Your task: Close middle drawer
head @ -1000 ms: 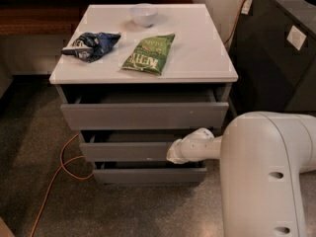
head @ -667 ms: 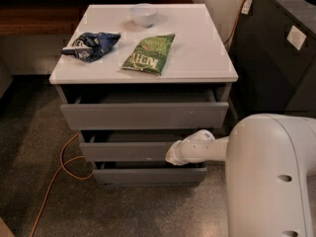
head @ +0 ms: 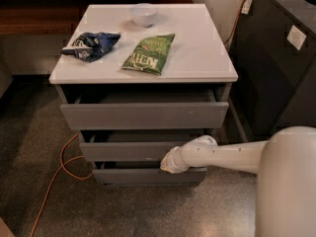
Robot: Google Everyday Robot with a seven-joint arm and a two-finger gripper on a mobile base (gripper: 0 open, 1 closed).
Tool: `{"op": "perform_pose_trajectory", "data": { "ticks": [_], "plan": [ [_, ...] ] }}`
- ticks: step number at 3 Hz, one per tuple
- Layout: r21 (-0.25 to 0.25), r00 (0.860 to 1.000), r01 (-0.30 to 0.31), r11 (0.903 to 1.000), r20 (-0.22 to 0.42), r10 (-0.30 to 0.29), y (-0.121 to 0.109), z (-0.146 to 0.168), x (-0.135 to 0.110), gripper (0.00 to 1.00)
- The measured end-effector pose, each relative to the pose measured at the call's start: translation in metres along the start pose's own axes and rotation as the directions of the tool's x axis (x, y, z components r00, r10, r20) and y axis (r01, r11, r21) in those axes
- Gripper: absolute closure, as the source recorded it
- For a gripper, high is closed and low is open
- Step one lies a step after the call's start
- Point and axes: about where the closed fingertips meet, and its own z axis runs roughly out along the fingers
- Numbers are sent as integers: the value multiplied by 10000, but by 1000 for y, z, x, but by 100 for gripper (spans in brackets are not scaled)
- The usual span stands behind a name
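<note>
View: camera view, looking down on the cabinet from the near side
Cabinet [head: 212,58]: white top, three grey drawers stacked below it
Middle drawer [head: 123,151]: second of the three, partly pulled out toward the near side; a dark gap shows behind its flat front panel
Upper drawer [head: 143,115]: pulled out further toward the near side than the middle one, its shallow grey inside showing
Lowest drawer [head: 148,176]: also slightly out, its front set back behind the middle front
Gripper [head: 168,163]: at the tip of the white arm, low against the right part of the middle drawer's front panel, at its bottom edge
Gripper state: cannot tell whether it is spread or pressed together; only the rounded white wrist end shows
Arm [head: 227,154]: reaches in from the right, nearly level, toward the left
Robot body [head: 289,186]: large white shell at the near right corner
White bowl [head: 144,14]: on the far part of the top
Green snack bag [head: 149,53]: lying flat near the middle of the top
Blue bag [head: 91,44]: crumpled, on the left side of the top, apart from the green bag
Orange cable [head: 61,164]: loops on the speckled floor to the left of the cabinet
Dark unit [head: 276,68]: stands to the right of the cabinet
</note>
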Motion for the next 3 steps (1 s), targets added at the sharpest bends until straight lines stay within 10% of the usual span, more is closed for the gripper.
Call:
{"op": "perform_pose_trajectory", "data": {
  "ticks": [3],
  "plan": [
    [-893,9970,744,9932,272,-722,45,-35,-31,100]
  ]
}}
